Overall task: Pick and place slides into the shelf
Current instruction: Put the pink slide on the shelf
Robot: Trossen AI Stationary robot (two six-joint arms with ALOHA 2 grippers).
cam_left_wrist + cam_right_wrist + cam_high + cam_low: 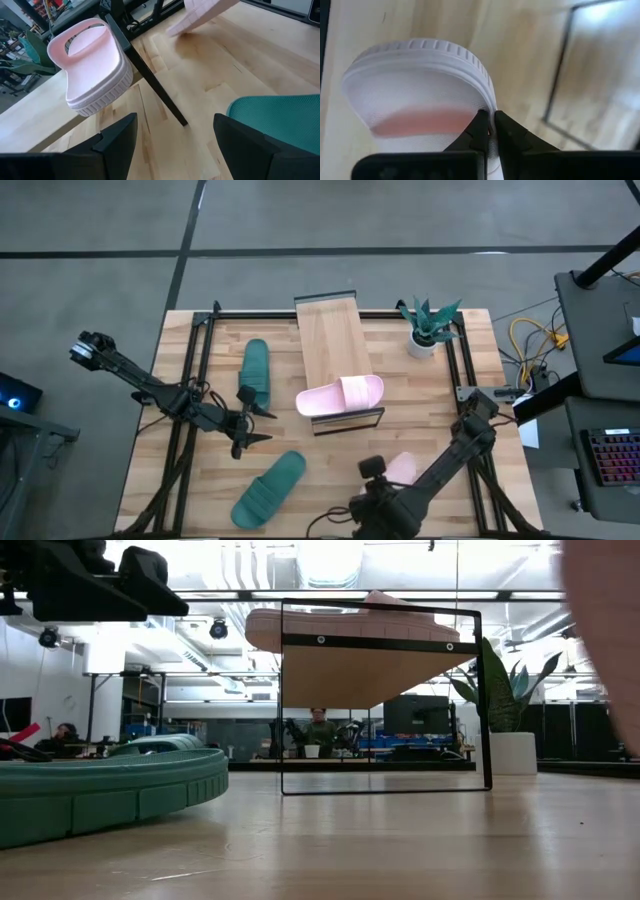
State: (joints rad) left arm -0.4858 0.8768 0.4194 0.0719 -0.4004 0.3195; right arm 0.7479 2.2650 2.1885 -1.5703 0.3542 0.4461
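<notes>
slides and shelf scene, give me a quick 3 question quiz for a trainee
1. True or false: a pink slide already lies across the near end of the shelf.
2. How many teal slides sit on the table? A) one B) two C) three
3. Fill in: the right gripper is shut on the edge of a ____ slide.

Key:
1. True. It rests on the plank top, overhanging both sides.
2. B. The far teal slide lies left of the shelf; the near teal slide lies toward the table's front edge, with the open left gripper between them.
3. Pink. The second pink slide is pinched at its sole rim.
</notes>
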